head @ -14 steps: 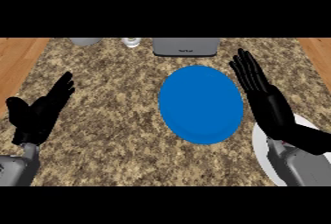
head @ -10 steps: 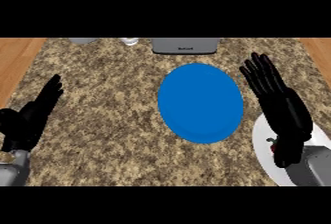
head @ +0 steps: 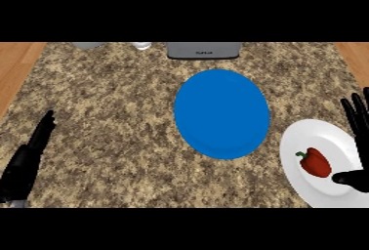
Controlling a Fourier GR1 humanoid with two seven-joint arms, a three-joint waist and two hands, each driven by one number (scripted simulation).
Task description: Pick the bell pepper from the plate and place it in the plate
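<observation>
Pepper is on the white plate, lower right of the counter, stem up-left; right hand is over that plate's right side, fingers straight and apart, holding nothing; its thumb pokes in just beside the pepper's lower end (contact, I cannot tell); blue plate lies mid-counter, just beside the white one; left hand rests low at the left edge, fingers straight and together, well apart from both plates.
</observation>
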